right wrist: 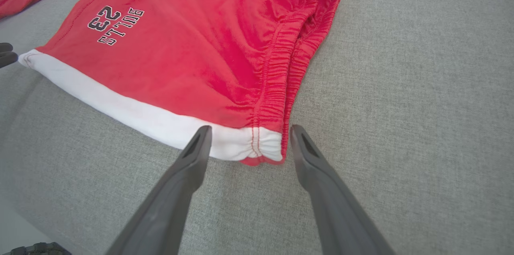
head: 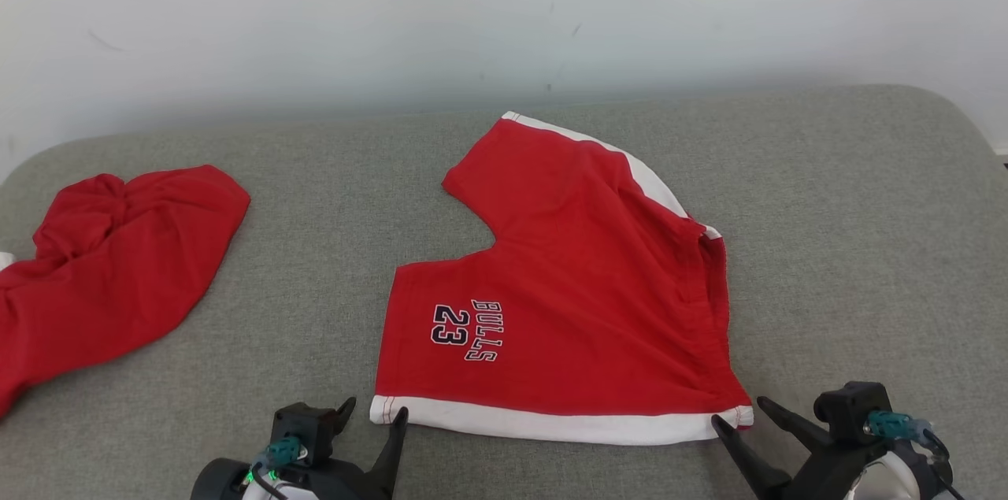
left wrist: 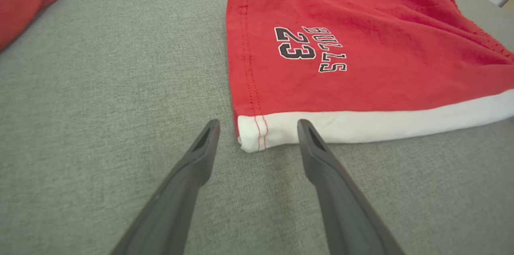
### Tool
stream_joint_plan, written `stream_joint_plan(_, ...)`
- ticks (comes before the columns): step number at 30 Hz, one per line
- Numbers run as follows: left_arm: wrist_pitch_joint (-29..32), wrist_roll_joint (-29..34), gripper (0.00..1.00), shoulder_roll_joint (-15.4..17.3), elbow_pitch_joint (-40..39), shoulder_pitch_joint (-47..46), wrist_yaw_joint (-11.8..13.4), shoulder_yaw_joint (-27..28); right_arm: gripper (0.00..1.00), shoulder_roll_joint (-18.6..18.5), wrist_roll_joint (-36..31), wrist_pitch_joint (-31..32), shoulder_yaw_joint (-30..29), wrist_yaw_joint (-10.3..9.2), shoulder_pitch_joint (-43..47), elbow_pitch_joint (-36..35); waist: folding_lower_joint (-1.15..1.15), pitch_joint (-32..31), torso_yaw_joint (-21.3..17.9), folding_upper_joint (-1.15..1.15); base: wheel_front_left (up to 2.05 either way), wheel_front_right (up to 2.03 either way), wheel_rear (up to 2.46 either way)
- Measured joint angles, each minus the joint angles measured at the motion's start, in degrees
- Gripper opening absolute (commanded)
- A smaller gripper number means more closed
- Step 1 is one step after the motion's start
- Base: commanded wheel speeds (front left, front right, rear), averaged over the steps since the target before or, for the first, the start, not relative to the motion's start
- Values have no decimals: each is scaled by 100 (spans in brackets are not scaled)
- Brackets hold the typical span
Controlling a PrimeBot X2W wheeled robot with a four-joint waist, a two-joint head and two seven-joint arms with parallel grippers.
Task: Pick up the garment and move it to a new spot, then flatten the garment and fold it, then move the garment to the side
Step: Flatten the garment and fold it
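A: State of right gripper (right wrist: 249,129)?
B: Jaws spread wide, nothing held. The red shorts (right wrist: 192,58) lie just ahead; waistband corner (white-trimmed) sits between the tips.
A: Beneath?
B: A grey fabric surface (right wrist: 401,86), under both.

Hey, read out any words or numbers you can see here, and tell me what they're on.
"BULLS": dark lettering on the red shorts, near the leg hem.
"23": beside it, on the same leg.
The crumpled red garment at the left shows no readable text.
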Motion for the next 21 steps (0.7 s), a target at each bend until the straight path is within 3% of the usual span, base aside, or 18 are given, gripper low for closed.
stream_joint_plan(13, 234, 144, 100, -64, 272, -144, 8, -96, 98, 96, -222, 201, 74, -71, -100, 168, 0, 68, -21, 0, 0, 0, 0)
stream_joint_plan(14, 265, 223, 84, -64, 299, -161, 8, -142, 91, 108, -249, 204, 76, -71, -101, 172, 0, 72, -23, 0, 0, 0, 0)
stream_joint_plan(15, 288, 281, 47, -70, 316, -176, 8, -164, 53, 124, -263, 225, 77, -73, -103, 177, 0, 75, -25, 0, 0, 0, 0)
stream_joint_plan(16, 288, 344, 37, -69, 342, -218, 8, -214, 43, 143, -265, 247, 80, -73, -112, 186, 0, 78, -25, 0, 0, 0, 0)
stream_joint_plan(17, 300, 410, 11, -69, 363, -264, 8, -233, 36, 159, -274, 248, 83, -75, -131, 196, 0, 80, -25, 0, 0, 0, 0)
stream_joint_plan(18, 313, 427, 0, -74, 381, -301, 9, -243, 29, 166, -298, 254, 89, -89, -166, 208, 0, 82, -24, 0, 0, 0, 0)
stream_joint_plan(20, 387, 611, 0, -85, 456, -422, 44, -390, 16, 162, -307, 258, 82, -97, -188, 231, 0, 83, -7, 0, 0, 0, 0)
stream_joint_plan(21, 397, 672, 0, -101, 470, -462, 49, -398, 0, 166, -318, 314, 99, -97, -190, 253, 0, 83, 4, 0, 0, 0, 0)
